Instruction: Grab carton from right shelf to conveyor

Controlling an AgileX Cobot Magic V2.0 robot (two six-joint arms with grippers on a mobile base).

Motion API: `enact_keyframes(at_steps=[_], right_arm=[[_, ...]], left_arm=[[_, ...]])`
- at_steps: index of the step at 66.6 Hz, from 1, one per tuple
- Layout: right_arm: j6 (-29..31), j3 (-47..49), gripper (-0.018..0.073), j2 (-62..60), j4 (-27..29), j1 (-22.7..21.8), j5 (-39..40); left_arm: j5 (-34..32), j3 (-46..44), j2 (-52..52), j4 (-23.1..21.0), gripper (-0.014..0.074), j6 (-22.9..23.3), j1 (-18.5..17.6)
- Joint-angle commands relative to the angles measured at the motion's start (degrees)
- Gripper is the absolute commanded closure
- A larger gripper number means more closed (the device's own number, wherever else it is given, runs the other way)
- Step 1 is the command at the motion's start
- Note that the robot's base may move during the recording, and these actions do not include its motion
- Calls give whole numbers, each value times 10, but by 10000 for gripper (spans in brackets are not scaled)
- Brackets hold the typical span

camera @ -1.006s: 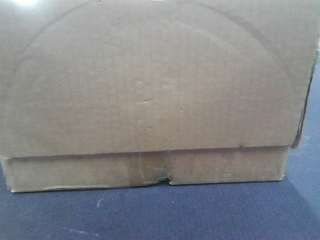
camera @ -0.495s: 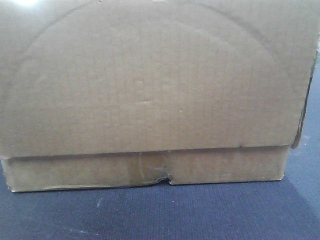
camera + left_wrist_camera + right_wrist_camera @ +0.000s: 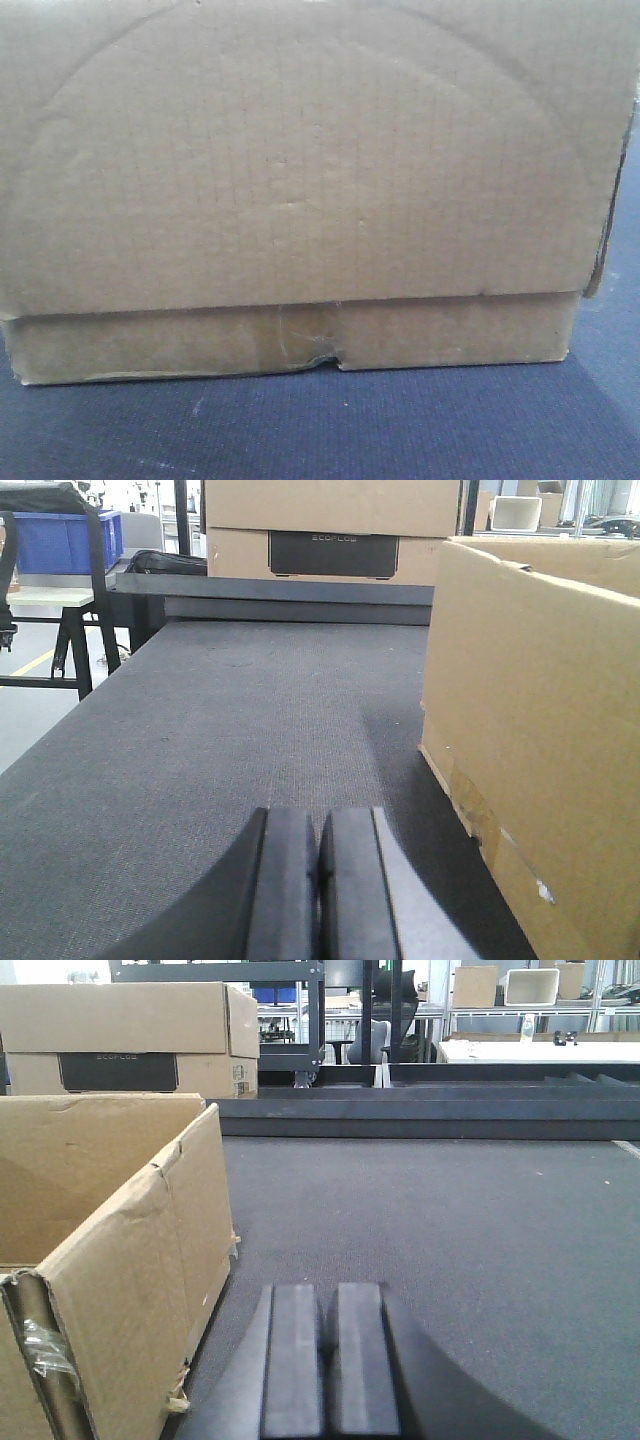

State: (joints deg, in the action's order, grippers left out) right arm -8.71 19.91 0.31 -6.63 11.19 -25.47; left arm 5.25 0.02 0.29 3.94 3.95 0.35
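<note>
The carton [image 3: 300, 190], resting on the conveyor [image 3: 300, 430] between the clenched, empty left gripper [image 3: 318, 880] and right gripper [image 3: 322, 1360], is judged stiff, probably light, best squeezed at both side walls.

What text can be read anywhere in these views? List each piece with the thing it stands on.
"ECOFLOW", faint, on the black panel of the far cardboard box beyond the conveyor; the right wrist view shows the same panel, too blurred to read.
The carton bears no print, only creases and tape.
No other text is legible; the background shelves are too small to read.
</note>
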Motion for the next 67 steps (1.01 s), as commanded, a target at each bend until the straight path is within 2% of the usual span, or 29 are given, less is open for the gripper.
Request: enact_keyframes(at_steps=[1,52,58,67], right_arm=[[2,0,634,-3,-3,-1,16],[4,-1,634,-3,-6,-3,27],[25,-1,634,0,16,-25,31],[115,-23,634,0,84,-61,64]], left_arm=[[-17,0,-3,-4,602,-5,1],[-17,0,-3,-4,602,-5,1],[-17,0,-3,-4,602,-5,1],[-17,0,-3,-4,602,-5,1]])
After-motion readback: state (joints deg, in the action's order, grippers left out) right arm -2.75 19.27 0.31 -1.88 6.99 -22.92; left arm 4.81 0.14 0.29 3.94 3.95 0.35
